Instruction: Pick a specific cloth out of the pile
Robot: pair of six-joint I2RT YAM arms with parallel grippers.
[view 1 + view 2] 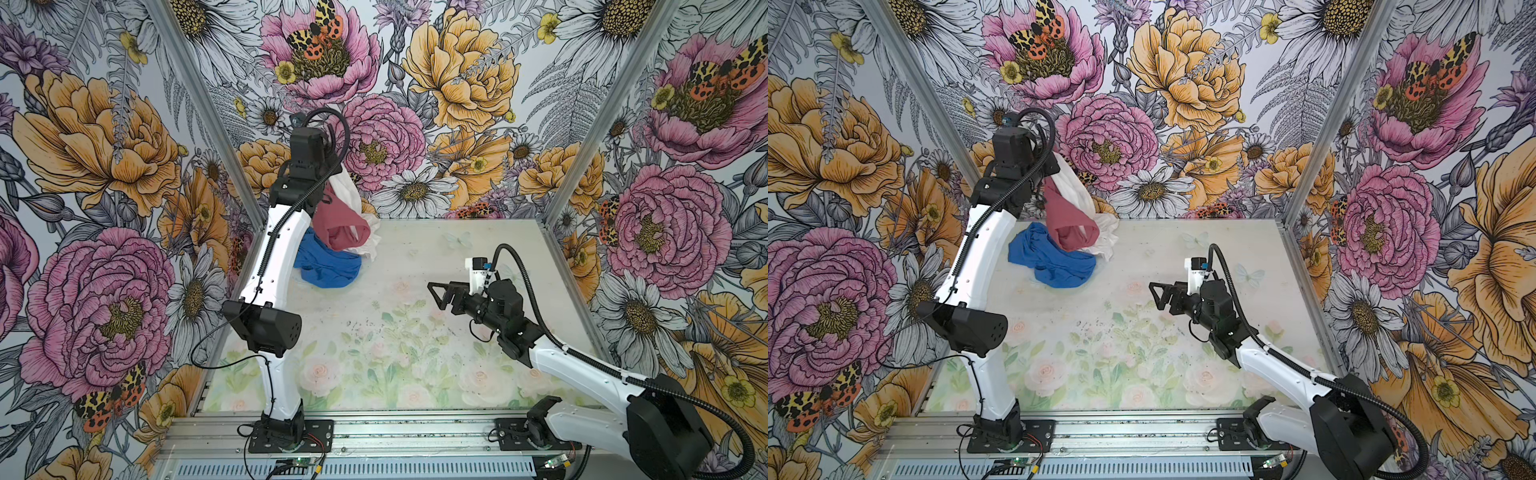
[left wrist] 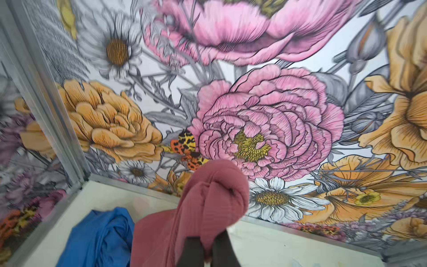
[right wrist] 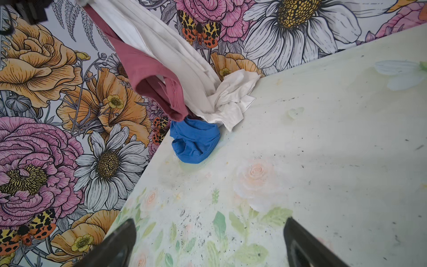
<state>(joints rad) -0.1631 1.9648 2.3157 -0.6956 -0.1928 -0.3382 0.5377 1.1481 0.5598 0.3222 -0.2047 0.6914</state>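
Observation:
The pile sits at the table's back left corner. My left gripper (image 2: 209, 250) is raised above it and shut, with the dusty red cloth (image 2: 208, 196) between its fingers. The white cloth (image 1: 347, 187) (image 3: 161, 46) runs taut from the same gripper down to the table, where its crumpled end (image 3: 231, 99) rests. The red cloth (image 1: 340, 228) (image 1: 1071, 228) hangs in a loop beside it. The royal blue cloth (image 1: 328, 266) (image 1: 1054, 262) lies on the table below. My right gripper (image 1: 436, 296) (image 3: 209, 242) hovers open and empty at mid-table, facing the pile.
Floral walls with metal frame posts (image 1: 199, 99) close in the table (image 1: 457, 249) at back, left and right. The left arm's white forearm (image 1: 274, 249) stands just left of the pile. Dark specks dot the table's middle.

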